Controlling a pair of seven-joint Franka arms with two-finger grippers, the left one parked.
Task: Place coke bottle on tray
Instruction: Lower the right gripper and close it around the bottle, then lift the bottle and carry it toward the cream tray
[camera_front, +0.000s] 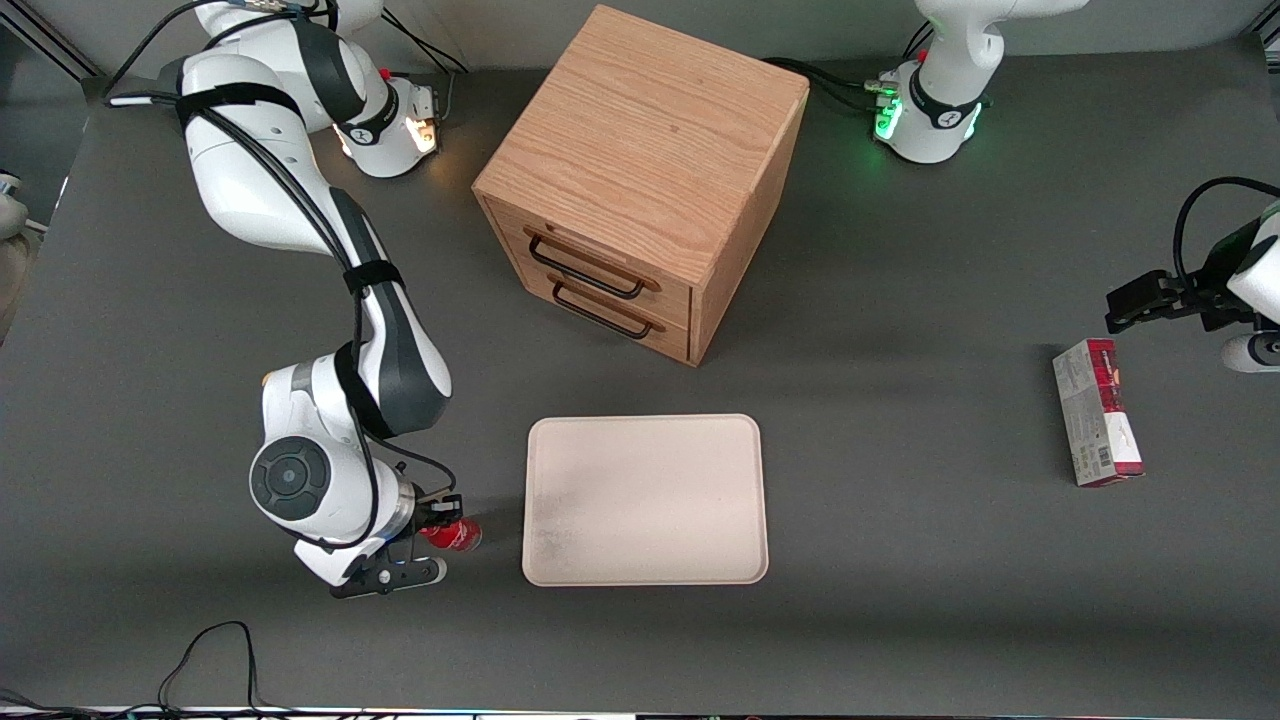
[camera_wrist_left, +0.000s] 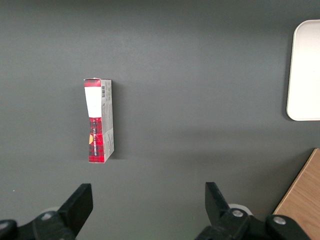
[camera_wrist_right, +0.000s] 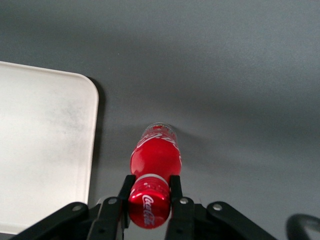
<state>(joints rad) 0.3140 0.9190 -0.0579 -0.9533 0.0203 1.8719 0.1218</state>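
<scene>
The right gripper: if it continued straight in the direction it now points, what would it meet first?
The gripper points down, its fingers either side of the coke bottle at the cap. Going straight on, it would likely slide down the bottle to the grey table; the tray lies beside that path.

Dark grey matte counter (camera_front: 900, 600), oak 2-drawer cabinet (camera_front: 640, 180) w/ black handles, red-white carton (camera_front: 1097, 412) toward parked arm's end, black cables (camera_front: 205, 655) at near edge.
</scene>
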